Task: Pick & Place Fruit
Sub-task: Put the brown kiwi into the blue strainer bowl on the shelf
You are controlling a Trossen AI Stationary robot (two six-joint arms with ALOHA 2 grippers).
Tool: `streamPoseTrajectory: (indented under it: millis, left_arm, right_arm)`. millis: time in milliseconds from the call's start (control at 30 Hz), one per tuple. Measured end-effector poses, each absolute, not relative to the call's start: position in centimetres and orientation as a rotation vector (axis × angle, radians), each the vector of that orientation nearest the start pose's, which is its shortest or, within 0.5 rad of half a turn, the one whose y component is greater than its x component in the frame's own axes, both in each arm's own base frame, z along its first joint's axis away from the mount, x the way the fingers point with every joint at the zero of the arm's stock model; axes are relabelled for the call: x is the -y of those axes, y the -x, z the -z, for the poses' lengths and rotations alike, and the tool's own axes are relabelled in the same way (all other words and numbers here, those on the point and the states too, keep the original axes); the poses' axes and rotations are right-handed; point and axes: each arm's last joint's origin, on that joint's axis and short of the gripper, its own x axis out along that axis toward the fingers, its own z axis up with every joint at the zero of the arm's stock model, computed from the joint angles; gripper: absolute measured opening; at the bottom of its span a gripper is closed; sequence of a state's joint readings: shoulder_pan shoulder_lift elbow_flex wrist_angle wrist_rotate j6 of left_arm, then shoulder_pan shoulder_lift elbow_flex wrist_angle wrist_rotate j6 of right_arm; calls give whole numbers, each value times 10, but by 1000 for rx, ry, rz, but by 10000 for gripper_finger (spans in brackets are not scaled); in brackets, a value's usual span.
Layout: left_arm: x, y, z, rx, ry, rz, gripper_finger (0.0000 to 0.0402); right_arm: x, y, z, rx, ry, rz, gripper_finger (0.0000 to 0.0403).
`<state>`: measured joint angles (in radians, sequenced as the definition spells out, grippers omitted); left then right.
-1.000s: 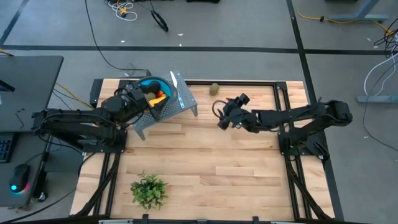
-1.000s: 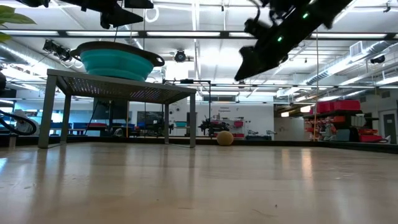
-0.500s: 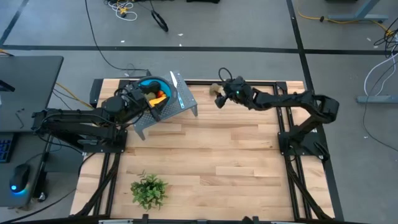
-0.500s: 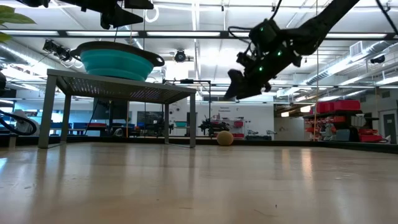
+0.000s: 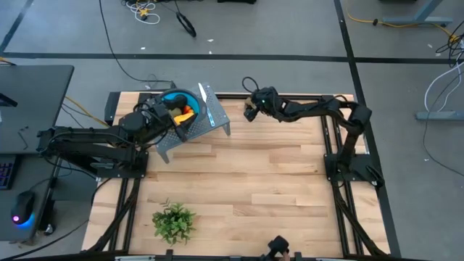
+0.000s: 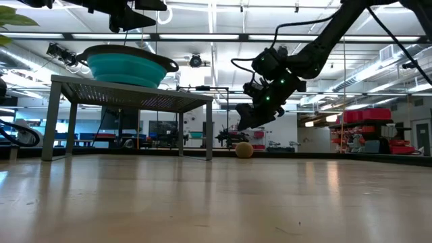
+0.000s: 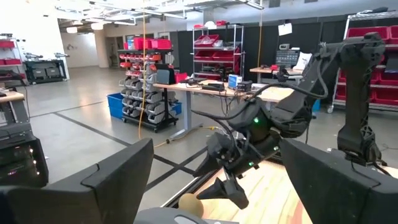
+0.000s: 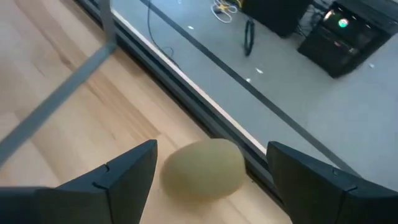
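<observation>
A robotics lab or workshop: a wooden table (image 5: 239,181) stands on a grey concrete floor (image 5: 290,29) with loose cables (image 5: 141,9), and beyond it are shelves of red bins (image 7: 211,46), workbenches (image 7: 205,93) and ceiling strip lights (image 6: 202,37).

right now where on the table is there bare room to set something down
The wide wood stretch between the metal stand and the plant sprig is bare, as is the near right side. The far edge is crowded: left gripper over the bowl, right gripper above an olive fruit.

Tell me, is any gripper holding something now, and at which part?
Nothing is held. The right gripper is open above the olive fruit; the left gripper is open over the bowl.
</observation>
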<state>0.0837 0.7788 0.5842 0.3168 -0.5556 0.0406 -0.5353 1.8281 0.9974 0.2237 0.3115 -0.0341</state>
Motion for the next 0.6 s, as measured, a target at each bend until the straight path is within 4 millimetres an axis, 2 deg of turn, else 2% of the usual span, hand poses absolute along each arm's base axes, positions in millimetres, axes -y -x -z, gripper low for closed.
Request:
streamPoseTrajectory:
  millis: [233,467,600]
  left_arm:
    - [-30,-174,-311,100,-10,-640,361]
    - [-30,-174,-311,103,-3,-640,361]
    - [-30,-174,-311,103,-2,-640,361]
  right_arm:
    - [219,-315,-155,-589,-141,756,312]
    - [224,-315,-134,-636,-164,755,312]
    - [227,-318,-139,-618,-189,769,312]
